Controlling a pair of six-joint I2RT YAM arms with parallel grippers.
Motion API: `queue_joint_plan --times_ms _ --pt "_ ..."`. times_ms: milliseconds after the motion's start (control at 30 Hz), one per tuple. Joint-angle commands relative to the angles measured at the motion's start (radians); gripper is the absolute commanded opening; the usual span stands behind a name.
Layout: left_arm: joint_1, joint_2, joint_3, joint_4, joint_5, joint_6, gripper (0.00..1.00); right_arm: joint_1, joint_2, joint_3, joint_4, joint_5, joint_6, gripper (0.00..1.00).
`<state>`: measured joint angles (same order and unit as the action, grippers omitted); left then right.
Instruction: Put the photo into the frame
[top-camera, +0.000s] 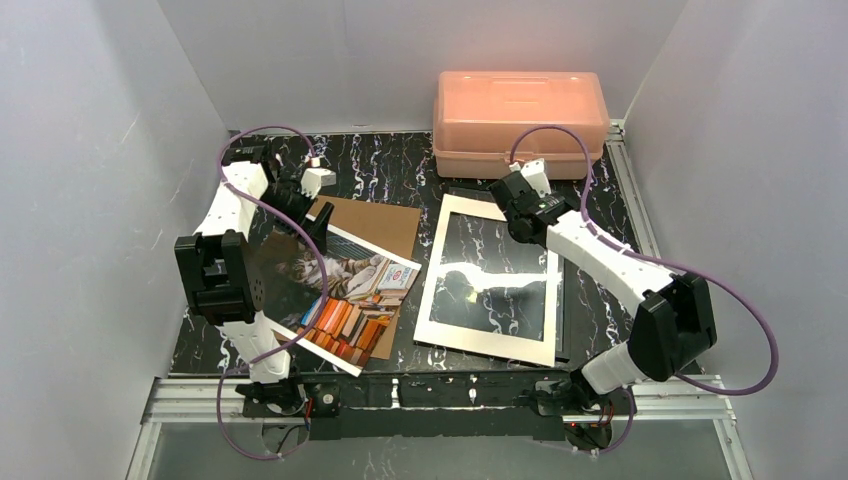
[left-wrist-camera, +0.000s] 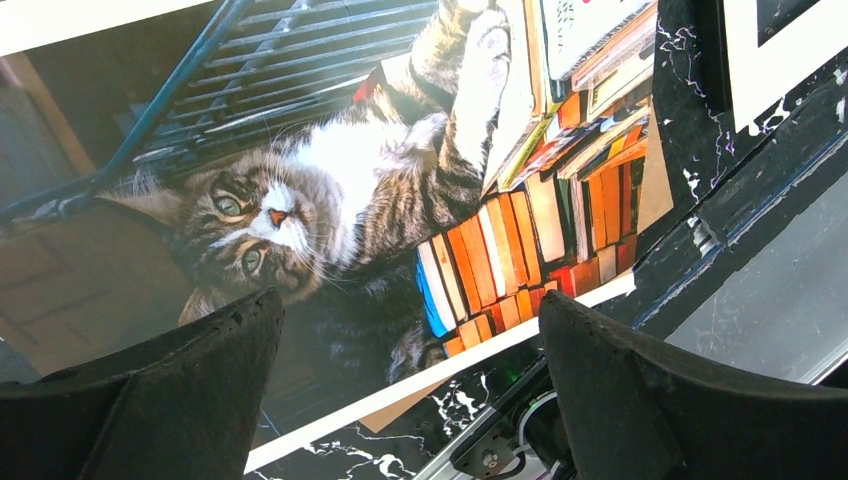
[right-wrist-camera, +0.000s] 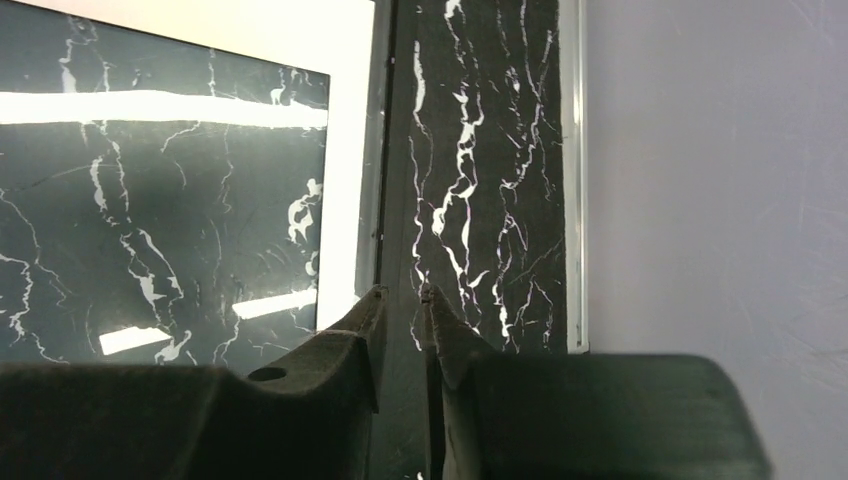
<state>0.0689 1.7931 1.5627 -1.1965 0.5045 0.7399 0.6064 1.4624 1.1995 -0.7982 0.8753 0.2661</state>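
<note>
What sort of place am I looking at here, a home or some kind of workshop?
Probably a robotics lab test cell: plain white panel walls enclose a black marble-patterned tabletop, and a bare aluminium extrusion rail runs along its near edge.

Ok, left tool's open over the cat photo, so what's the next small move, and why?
Probably lower the left tool onto the photo's white border edge between its fingers and close. The fingers are spread wide above the print and hold nothing. The photo lies on the brown backing board, outside the frame, whose right rim the right tool appears to pinch.
</note>
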Motion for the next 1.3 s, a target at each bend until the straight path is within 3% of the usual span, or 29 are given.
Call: queue_joint_plan --times_ms 0,133,300,400,567,767,967,1133,1267 --pt "-0.006 -0.052 -0.015 -0.014 0.008 0.010 0.98 0.011 0.004 0.014 0.042 -0.117 -0.001 0.32" --pt "-0.011 -0.053 -0.022 -0.014 0.011 0.007 0.98 0.235 -0.047 -0.042 0.095 -0.193 0.001 0.53" --pt "-0.014 -0.052 -0.019 -0.012 -0.002 -0.012 0.98 0.513 -0.092 -0.150 0.232 -0.441 -0.039 0.76" --pt "-0.014 -0.056 -0.016 -0.012 -0.020 -0.027 0.98 0.614 -0.072 -0.202 0.299 -0.543 -0.066 0.88" --pt "-0.014 -0.068 -0.019 -0.008 -0.024 -0.054 0.98 0.713 0.008 -0.242 0.356 -0.618 -0.126 0.98" --pt "-0.014 -0.076 -0.017 -0.006 -0.035 -0.063 0.98 0.751 0.063 -0.258 0.385 -0.609 -0.173 0.99" --pt "-0.014 -0.071 -0.003 -0.006 -0.036 -0.081 0.98 0.841 0.134 -0.237 0.372 -0.403 -0.150 0.94" --pt "-0.015 -0.069 0.002 -0.029 -0.009 -0.096 0.98 0.881 0.130 -0.126 0.239 -0.223 0.088 0.97" --pt "-0.050 -0.092 -0.008 -0.094 0.044 -0.070 0.98 0.877 0.008 -0.139 0.158 -0.254 0.442 0.99"
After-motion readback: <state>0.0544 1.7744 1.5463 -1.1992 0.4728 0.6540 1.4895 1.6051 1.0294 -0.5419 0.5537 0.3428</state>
